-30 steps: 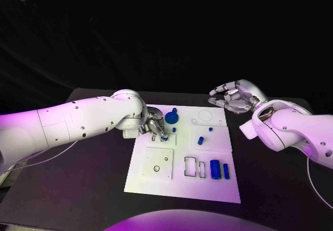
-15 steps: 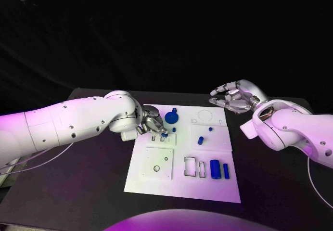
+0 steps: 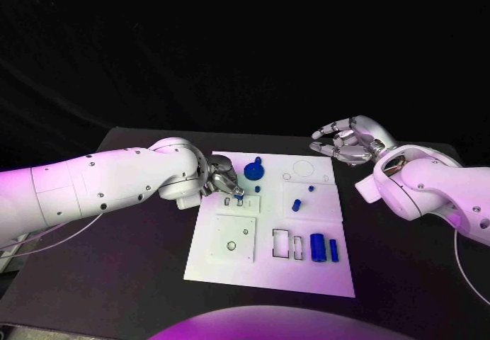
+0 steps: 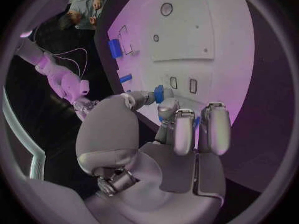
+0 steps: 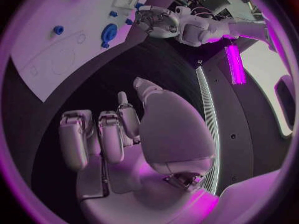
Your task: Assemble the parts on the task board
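Nearest you on the white board, the front row lies untouched: two blue bars sit side by side near the board's right edge, long axes running front to back, with two dark-outlined rectangular slots just to their left; further left is a raised square plate with a small round hole.

Move up to the middle of the board and you reach the work in hand; your left hand hangs over the board's left side, fingers curled down and drawn together on a small blue piece; in the left wrist view that piece sits pinched at the fingertips, directly over a small plate with two narrow upright slots. That is the relation the next move turns on, by my reading: the slots lie just beyond and below the fingertips, their long axes set across the row, so the piece has to come down aligned with one of them; whether it is already started in a slot I cannot tell.

A short blue peg stands apart to the right; further back a blue round disc lies just beyond the left hand.

Farthest off, your right hand hovers past the board's far right corner, fingers loosely curled, apart, and holding nothing; it is well away from the slots, so the left hand is plainly the nearer.
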Controlling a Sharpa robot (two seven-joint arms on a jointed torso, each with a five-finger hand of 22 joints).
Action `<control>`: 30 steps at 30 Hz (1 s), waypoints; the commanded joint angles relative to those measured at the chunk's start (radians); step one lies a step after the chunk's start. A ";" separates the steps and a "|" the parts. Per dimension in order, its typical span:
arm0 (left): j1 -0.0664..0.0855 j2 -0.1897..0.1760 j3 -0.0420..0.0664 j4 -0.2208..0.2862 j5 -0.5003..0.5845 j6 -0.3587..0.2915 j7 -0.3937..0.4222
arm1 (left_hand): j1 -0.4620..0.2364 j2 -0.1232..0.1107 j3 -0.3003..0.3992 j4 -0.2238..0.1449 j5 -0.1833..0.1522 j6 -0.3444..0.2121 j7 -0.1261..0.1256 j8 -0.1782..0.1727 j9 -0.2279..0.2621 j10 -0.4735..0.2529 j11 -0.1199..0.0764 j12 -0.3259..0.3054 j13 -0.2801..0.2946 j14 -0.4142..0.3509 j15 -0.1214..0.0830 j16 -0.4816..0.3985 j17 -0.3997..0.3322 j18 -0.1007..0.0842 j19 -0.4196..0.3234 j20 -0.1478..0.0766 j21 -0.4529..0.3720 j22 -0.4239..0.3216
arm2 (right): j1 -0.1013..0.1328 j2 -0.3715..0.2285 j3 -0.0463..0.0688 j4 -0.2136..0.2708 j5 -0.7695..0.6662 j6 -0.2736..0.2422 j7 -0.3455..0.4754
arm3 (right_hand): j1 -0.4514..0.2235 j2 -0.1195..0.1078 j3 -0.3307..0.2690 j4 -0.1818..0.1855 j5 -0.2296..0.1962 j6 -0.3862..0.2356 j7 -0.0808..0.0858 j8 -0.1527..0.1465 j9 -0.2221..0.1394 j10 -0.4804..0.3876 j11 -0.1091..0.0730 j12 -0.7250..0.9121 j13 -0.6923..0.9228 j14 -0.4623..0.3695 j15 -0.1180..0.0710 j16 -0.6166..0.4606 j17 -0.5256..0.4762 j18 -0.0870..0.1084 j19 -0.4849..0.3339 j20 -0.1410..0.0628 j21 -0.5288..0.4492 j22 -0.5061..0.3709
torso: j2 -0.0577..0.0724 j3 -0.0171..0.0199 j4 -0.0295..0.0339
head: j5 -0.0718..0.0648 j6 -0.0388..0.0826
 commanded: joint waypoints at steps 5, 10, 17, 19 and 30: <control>-0.004 0.004 -0.004 0.004 -0.110 -0.006 0.000 | -0.012 0.001 0.213 -0.205 0.005 0.012 -0.008 0.007 0.002 0.009 -0.002 0.010 0.006 0.085 -0.007 0.007 0.183 -0.013 0.003 -0.005 0.005 0.013 | -0.001 0.001 0.000 -0.003 -0.016 0.005 -0.001 | -0.007 -0.006 -0.002 0.005 0.005 -0.009 0.002 0.004 -0.001 -0.005 0.002 -0.005 -0.001 0.090 0.002 -0.007 0.203 0.003 0.067 0.000 -0.006 0.218 | 0.001 -0.0006 -0.0019 | 0.005 -0.003; -0.007 0.011 -0.007 0.001 -0.122 0.003 -0.002 | -0.015 0.001 0.214 -0.205 0.007 0.013 -0.010 0.011 0.004 0.013 -0.003 0.014 0.011 0.085 -0.008 0.009 0.186 -0.013 0.003 -0.006 0.005 0.014 | -0.001 0.001 0.000 -0.004 -0.018 0.006 -0.001 | -0.007 -0.006 -0.002 0.005 0.005 -0.009 0.002 0.004 -0.001 -0.005 0.002 -0.005 -0.001 0.090 0.002 -0.007 0.203 0.003 0.067 0.000 -0.006 0.218 | 0.002 -0.0001 -0.0031 | 0.006 -0.005; -0.009 0.022 -0.012 -0.006 -0.125 0.012 -0.004 | -0.022 0.001 0.212 -0.204 0.007 0.013 -0.011 0.017 0.007 0.017 -0.005 0.019 0.016 0.086 -0.010 0.010 0.188 -0.014 0.005 -0.007 0.006 0.017 | -0.001 0.001 0.000 -0.004 -0.018 0.006 -0.001 | -0.007 -0.006 -0.002 0.005 0.006 -0.010 0.002 0.004 -0.002 -0.005 0.002 -0.005 -0.001 0.090 0.002 -0.007 0.202 0.003 0.067 0.001 -0.007 0.218 | 0.002 -0.0001 -0.0027 | 0.005 -0.007; -0.011 0.025 -0.014 -0.009 -0.126 0.013 -0.004 | -0.023 0.001 0.212 -0.203 0.006 0.013 -0.012 0.018 0.007 0.018 -0.005 0.019 0.017 0.086 -0.010 0.010 0.188 -0.014 0.005 -0.007 0.006 0.017 | -0.001 0.001 0.000 -0.003 -0.018 0.007 -0.001 | -0.007 -0.006 -0.002 0.005 0.006 -0.010 0.002 0.004 -0.002 -0.005 0.002 -0.005 -0.001 0.090 0.002 -0.007 0.202 0.003 0.067 0.001 -0.007 0.218 | 0.002 -0.0002 -0.0027 | 0.004 -0.007; -0.017 0.037 -0.017 -0.022 -0.141 0.035 -0.006 | -0.030 0.005 0.206 -0.201 0.004 0.014 -0.015 0.025 0.010 0.028 -0.008 0.029 0.028 0.088 -0.012 0.014 0.194 -0.014 0.007 -0.008 0.007 0.020 | -0.001 -0.001 0.000 -0.002 -0.018 0.007 -0.001 | -0.009 -0.006 -0.002 0.007 0.006 -0.010 0.002 0.004 -0.002 -0.005 0.002 -0.005 -0.002 0.090 0.002 -0.007 0.202 0.003 0.067 0.001 -0.007 0.217 | 0.002 -0.0013 -0.0021 | 0.002 -0.010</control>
